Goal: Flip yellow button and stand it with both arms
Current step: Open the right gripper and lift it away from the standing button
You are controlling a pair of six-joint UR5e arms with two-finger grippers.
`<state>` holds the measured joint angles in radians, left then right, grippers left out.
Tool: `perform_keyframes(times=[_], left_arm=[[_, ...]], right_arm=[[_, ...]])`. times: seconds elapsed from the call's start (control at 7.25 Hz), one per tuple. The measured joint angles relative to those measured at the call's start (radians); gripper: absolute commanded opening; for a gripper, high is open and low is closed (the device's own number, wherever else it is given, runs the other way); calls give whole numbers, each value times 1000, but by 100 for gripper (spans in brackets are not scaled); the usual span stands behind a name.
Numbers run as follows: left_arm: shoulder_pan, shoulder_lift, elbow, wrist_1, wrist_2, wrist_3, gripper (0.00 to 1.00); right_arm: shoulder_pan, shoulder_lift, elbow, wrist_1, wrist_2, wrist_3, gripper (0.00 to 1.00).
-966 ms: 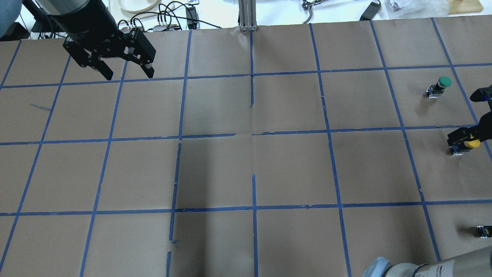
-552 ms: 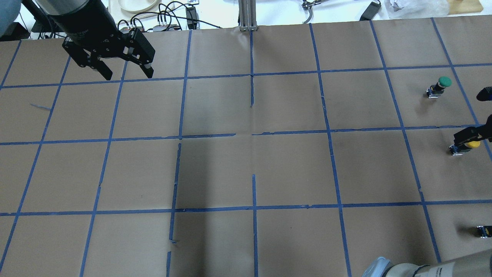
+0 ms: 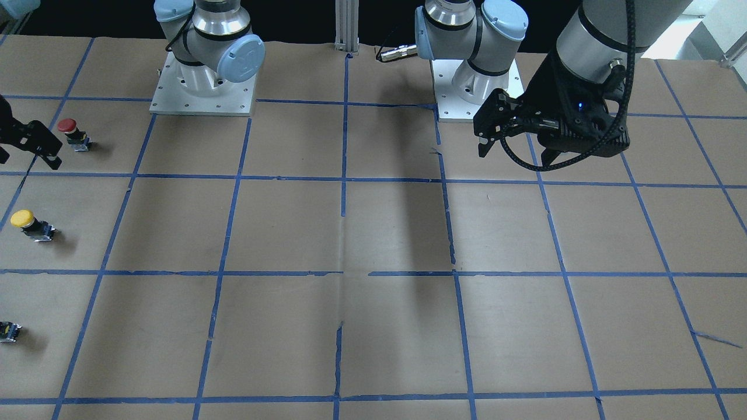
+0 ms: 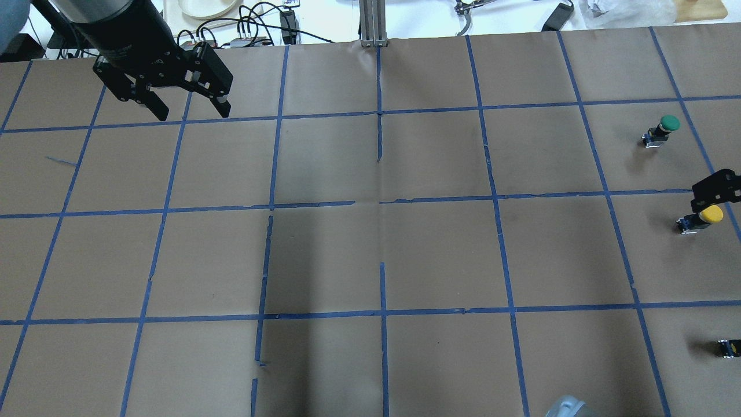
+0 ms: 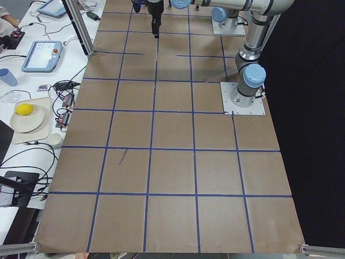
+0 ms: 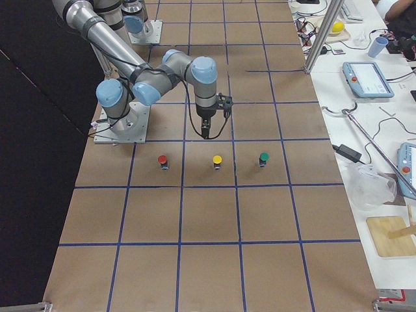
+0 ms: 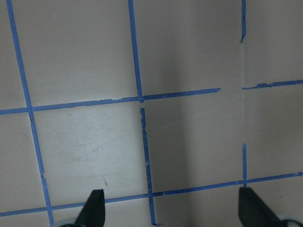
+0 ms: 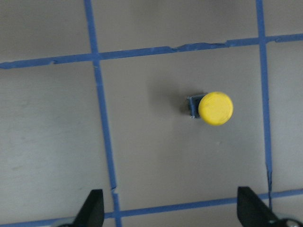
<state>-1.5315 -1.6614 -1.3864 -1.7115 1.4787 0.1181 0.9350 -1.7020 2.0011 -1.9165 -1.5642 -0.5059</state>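
The yellow button (image 4: 701, 218) stands upright, cap up, near the table's right edge; it also shows in the front view (image 3: 29, 223) and the right side view (image 6: 217, 161). My right gripper (image 8: 173, 210) is open and empty, hovering above the button (image 8: 214, 108) without touching it. Only one of its fingers (image 4: 715, 190) shows in the overhead view, just behind the button. My left gripper (image 4: 191, 111) is open and empty, high over the far left of the table; in the front view (image 3: 515, 155) it is at the upper right.
A green button (image 4: 663, 130) stands behind the yellow one and a red button (image 3: 73, 133) on its robot side. The red button's dark base lies near the right edge. Blue tape lines grid the brown table.
My right gripper, open around the yellow button before, has lifted and drawn away toward the right edge, leaving the button standing. The left gripper has barely moved.
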Motion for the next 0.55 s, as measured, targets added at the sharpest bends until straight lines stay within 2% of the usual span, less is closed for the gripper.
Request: perform_keyframes(times=[0.28, 0.55], left_arm=[[0, 0, -1, 0, 2, 0, 99], [0, -1, 0, 0, 4, 0, 99]], right_arm=[[195, -76, -97, 203, -5, 246, 100], [358, -90, -242, 392, 2, 453, 100]])
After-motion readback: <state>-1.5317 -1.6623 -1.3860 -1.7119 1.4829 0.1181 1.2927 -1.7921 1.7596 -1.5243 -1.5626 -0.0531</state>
